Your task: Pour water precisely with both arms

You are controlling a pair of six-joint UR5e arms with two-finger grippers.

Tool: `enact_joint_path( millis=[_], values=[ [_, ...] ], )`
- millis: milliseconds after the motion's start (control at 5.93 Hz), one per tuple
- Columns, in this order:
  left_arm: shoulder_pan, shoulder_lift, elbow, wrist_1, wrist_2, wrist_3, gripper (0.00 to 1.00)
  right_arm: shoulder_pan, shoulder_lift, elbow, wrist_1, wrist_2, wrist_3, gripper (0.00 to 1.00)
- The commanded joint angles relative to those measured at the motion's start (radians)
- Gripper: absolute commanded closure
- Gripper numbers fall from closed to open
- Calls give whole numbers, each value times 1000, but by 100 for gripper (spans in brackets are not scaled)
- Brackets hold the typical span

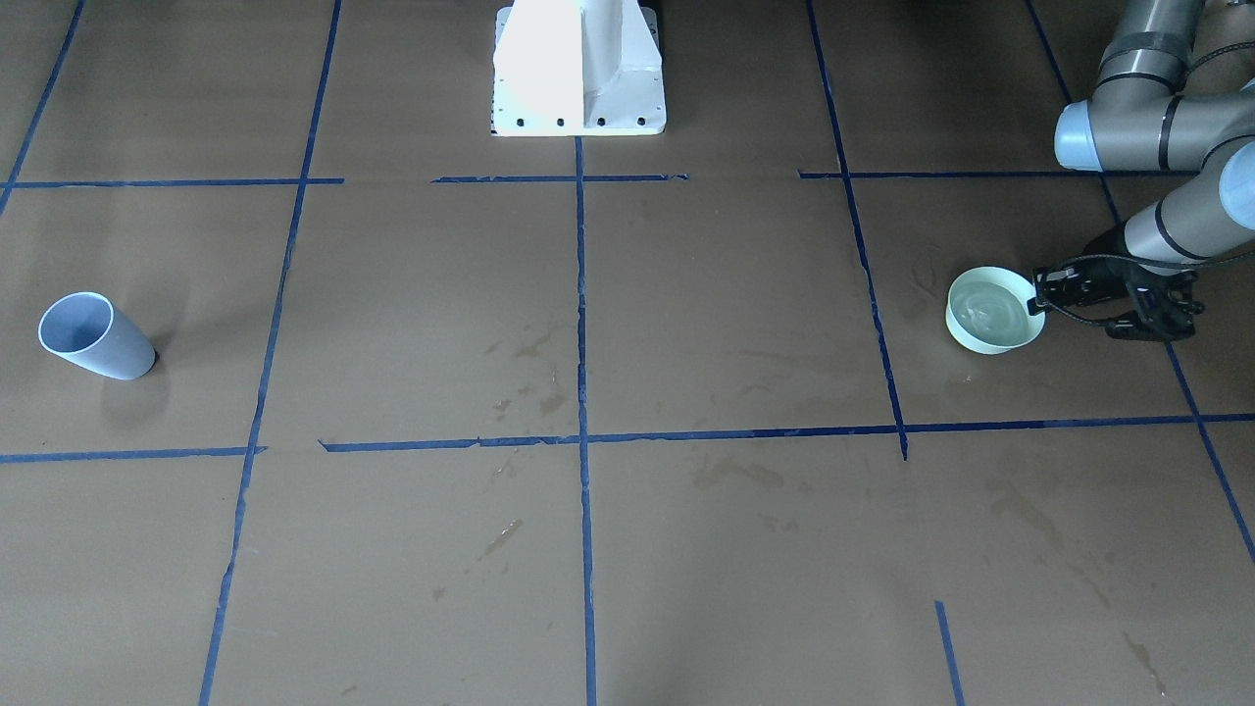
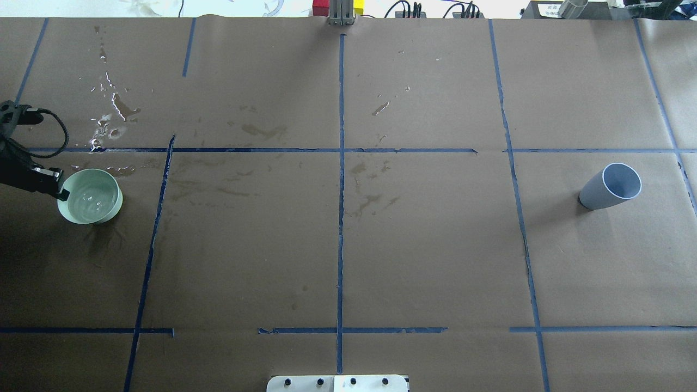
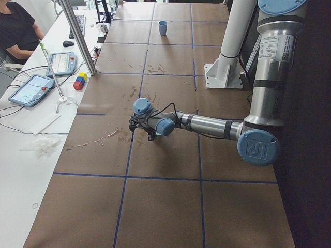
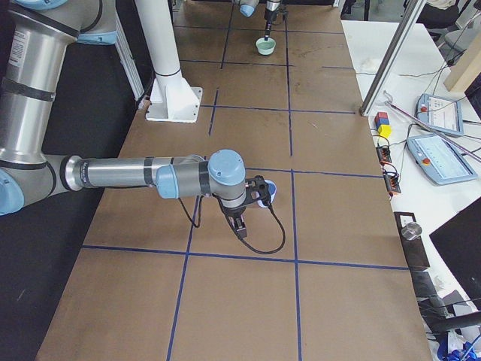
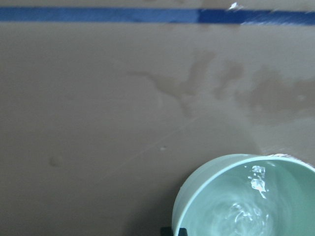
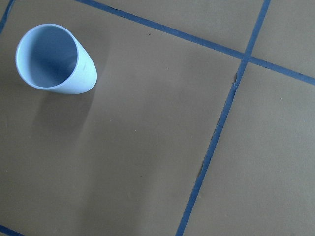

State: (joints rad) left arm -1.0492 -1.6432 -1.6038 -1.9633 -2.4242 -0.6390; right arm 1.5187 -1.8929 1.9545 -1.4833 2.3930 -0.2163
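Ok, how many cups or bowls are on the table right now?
2. A pale green bowl holding water sits at the robot's left end, the left gripper at its rim. A grey-blue cup stands at the right end. Nothing seems to hide another.

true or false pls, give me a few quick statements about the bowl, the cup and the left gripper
1. The green bowl holds water. True.
2. The blue cup lies on its side. False: it stands upright.
3. The left gripper is at the bowl's rim. True.
4. The cup is next to the bowl. False: they stand far apart, at opposite ends of the table.
5. Wet patches lie near the bowl. True.
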Motion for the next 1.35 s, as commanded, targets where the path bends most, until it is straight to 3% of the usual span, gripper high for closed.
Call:
enact_joint_path(
  millis=[0,505,842,1179],
  values=[
    [9,-102,-13,3,-91,-81,100,0,0,1,0,0,-1,0],
    [176,-287,-31,7,-75,-395,100,0,-5,1,0,0,-2,0],
    [312,-409,-15,15,26,-526,100,0,-5,6,0,0,-2,0],
    [383,-598,92,133,118,-544,100,0,-6,7,0,0,-2,0]
  ],
)
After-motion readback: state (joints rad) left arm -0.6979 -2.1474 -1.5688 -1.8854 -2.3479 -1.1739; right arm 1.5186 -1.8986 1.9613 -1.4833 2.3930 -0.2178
